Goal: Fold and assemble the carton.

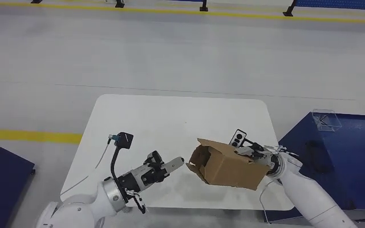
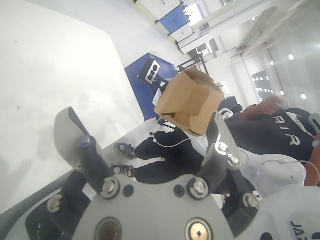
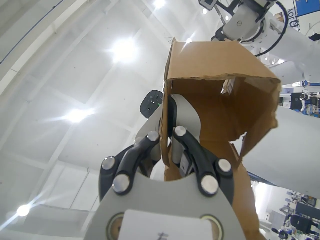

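Brown cardboard carton (image 1: 228, 165) held aloft over table (image 1: 171, 114) near edge | long axis run crosswise, flapped end aimed at left gripper (image 1: 175, 164), spread wide, just beside | one wall pinched by right gripper (image 3: 167, 126)

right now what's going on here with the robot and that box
The robot is partway through assembling a carton. Its right claw is clamped on one wall of the carton at its open end and holds it over the near right part of the table. The left claw is open, aimed at the carton's other end and not touching it. The flaps on that end are only partly folded in.
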Motion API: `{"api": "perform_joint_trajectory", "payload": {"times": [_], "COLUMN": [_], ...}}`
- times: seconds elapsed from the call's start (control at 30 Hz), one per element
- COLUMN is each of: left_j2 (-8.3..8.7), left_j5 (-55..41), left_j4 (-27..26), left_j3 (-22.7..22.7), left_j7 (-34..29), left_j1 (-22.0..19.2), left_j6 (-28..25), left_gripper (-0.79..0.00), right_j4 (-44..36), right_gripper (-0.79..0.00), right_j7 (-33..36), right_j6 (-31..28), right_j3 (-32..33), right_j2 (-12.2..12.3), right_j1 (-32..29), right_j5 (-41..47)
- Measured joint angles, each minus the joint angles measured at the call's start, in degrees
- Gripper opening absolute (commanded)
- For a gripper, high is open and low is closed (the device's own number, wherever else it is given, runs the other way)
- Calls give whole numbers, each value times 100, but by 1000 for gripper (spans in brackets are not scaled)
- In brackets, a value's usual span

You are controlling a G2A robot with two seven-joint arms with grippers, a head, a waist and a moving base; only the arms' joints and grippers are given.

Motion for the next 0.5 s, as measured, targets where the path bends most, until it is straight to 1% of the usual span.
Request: {"api": "perform_joint_trajectory", "payload": {"times": [0.03, 0.1, 0.33, 0.4, 0.5], "left_j2": [16, 34, 89, 114, 151], "left_j5": [26, -13, -561, -530, -290], "left_j4": [0, 0, 0, 0, 0], "left_j3": [-32, -69, -307, -349, -358], "left_j7": [-150, -248, -278, -405, -517], "left_j1": [-13, -10, 221, 285, 335], "left_j6": [-1, -75, -849, -893, -773], "left_gripper": [0, 0, 0, 0, 0], "right_j4": [-54, -116, -258, -318, -432], "right_gripper": [-785, -785, -785, -785, -785], "right_j7": [10, 22, -152, -199, -206], "right_j6": [-32, -29, -7, 26, 120], "right_j3": [5, 23, 126, 128, 105], "right_j2": [-10, -21, -75, -88, -112], "right_j1": [-34, -95, -235, -265, -304], "right_j5": [-63, -94, -169, -228, -345]}}
